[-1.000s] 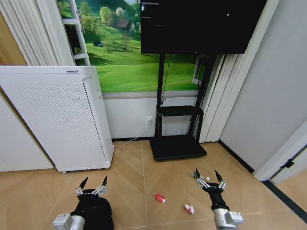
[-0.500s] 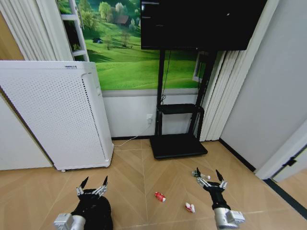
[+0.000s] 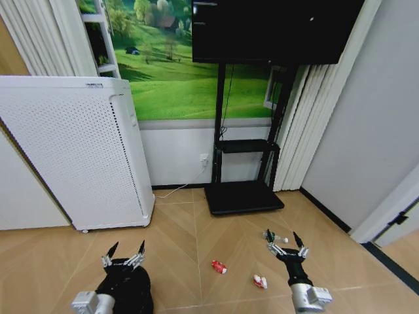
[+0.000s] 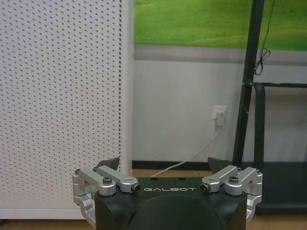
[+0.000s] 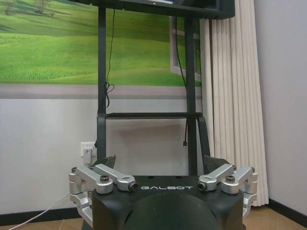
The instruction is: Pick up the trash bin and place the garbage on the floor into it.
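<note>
While both arms are hovering low over the floor point(image 3: 177, 229), the left gripper point(image 3: 124, 256) is hanging with fingers spread just above the trash bin point(image 3: 127, 291), not yet gripping it; judging by this, the pickup step is just beginning, and the next move calls for drawing that gripper back and to the left of the bin. Near the right gripper point(image 3: 286, 245), also splayed and empty, garbage is lying scattered: two red-and-white wrappers point(image 3: 218, 266) between the arms, and a small clear bottle point(image 3: 277, 239) just beside its fingertips. Farther off, a white appliance point(image 3: 72, 157) and TV stand point(image 3: 242, 196) are lining the wall.
</note>
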Tool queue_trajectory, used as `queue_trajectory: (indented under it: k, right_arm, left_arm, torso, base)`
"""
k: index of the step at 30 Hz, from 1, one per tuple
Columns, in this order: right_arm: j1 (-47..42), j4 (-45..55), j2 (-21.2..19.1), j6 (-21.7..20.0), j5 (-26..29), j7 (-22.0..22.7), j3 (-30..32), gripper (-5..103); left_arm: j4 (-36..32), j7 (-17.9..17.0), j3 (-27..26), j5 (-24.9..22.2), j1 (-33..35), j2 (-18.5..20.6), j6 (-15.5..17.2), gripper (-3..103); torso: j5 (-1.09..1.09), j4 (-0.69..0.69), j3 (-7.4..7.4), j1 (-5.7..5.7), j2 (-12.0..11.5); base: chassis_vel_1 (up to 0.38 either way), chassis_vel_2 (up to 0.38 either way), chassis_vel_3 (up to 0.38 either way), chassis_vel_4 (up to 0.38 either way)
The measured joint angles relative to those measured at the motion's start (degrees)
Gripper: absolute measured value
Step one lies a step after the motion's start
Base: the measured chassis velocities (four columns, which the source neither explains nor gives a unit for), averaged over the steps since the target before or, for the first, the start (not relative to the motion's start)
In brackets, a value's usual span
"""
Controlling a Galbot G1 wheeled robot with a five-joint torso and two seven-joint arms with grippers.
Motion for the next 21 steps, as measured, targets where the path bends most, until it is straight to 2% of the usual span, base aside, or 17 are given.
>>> queue_trajectory:
  k: [4,5,6,7,9,10,11,13,14,17,21]
  right_arm:
    - [0.34,-0.31,-0.22,-0.46,0.1,0.55,0.02,100]
    - [0.54,-0.51,-0.38,-0.61,0.25,0.73,0.04,100]
    - [1.0,-0.83,-0.68,-0.74,0.55,0.9,0.04,100]
    - [1.0,-0.83,-0.68,-0.74,0.55,0.9,0.04,100]
    - [1.92,-1.28,-1.05,-1.01,1.11,1.09,-0.02,100]
    - [1.92,-1.28,-1.05,-1.01,1.11,1.09,-0.02,100]
    - [2.64,-1.64,-1.25,-1.15,1.55,1.17,-0.04,100]
    - [3.61,-2.14,-1.55,-1.33,2.34,1.31,-0.08,100]
    - [3.61,-2.14,-1.55,-1.33,2.34,1.31,-0.08,100]
    - [4.78,-2.98,-2.06,-1.46,3.26,1.4,-0.14,100]
    - [5.71,-3.61,-2.52,-1.6,3.94,1.49,-0.36,100]
  left_arm:
    - [-0.53,-1.68,-1.64,1.31,0.6,0.21,-0.7,100]
    - [-1.33,-2.54,-2.26,1.17,1.26,0.45,0.07,100]
    - [-3.7,-6.55,-2.97,-3.03,2.97,1.12,4.17,100]
    - [-3.7,-6.55,-2.97,-3.03,2.97,1.12,4.17,100]
    - [-7.07,-15.53,-4.14,-12.36,4.87,2.27,11.2,100]
    - [-7.07,-15.53,-4.14,-12.36,4.87,2.27,11.2,100]
    - [-8.63,-21.2,-5.73,-19.5,5.84,3.13,16.42,100]
    - [-9.3,-24.86,-8.47,-26.92,7.18,4.05,21.87,100]
    - [-9.3,-24.86,-8.47,-26.92,7.18,4.05,21.87,100]
    - [-8.87,-25.53,-12.29,-33.51,10.11,4.78,26.28,100]
    - [-7.07,-24.83,-15.05,-36.72,13.07,5.26,27.18,100]
  torso:
    - [0.0,0.0,-0.23,-0.05,-0.28]
    - [0.0,0.0,-0.27,-0.05,-0.32]
    - [0.01,0.0,-0.29,-0.05,-0.32]
    - [0.01,0.0,-0.29,-0.05,-0.32]
    - [0.02,0.0,-0.29,-0.06,-0.32]
    - [0.02,0.0,-0.29,-0.06,-0.32]
    - [0.02,0.0,-0.27,-0.05,-0.29]
    - [0.0,0.0,-0.22,-0.02,-0.22]
    - [0.0,0.0,-0.22,-0.02,-0.22]
    - [0.01,0.0,-0.15,0.02,-0.12]
    - [0.0,0.0,-0.11,0.03,-0.05]
  base:
    - [0.0,0.0,0.0,0.0]
    - [0.0,0.0,0.0,0.0]
    - [0.0,0.0,0.0,0.0]
    - [0.0,0.0,0.0,0.0]
    - [0.0,0.0,0.0,0.0]
    - [0.0,0.0,0.0,0.0]
    - [0.0,0.0,0.0,0.0]
    - [0.0,0.0,0.0,0.0]
    - [0.0,0.0,0.0,0.0]
    - [0.0,0.0,0.0,0.0]
    - [0.0,0.0,0.0,0.0]
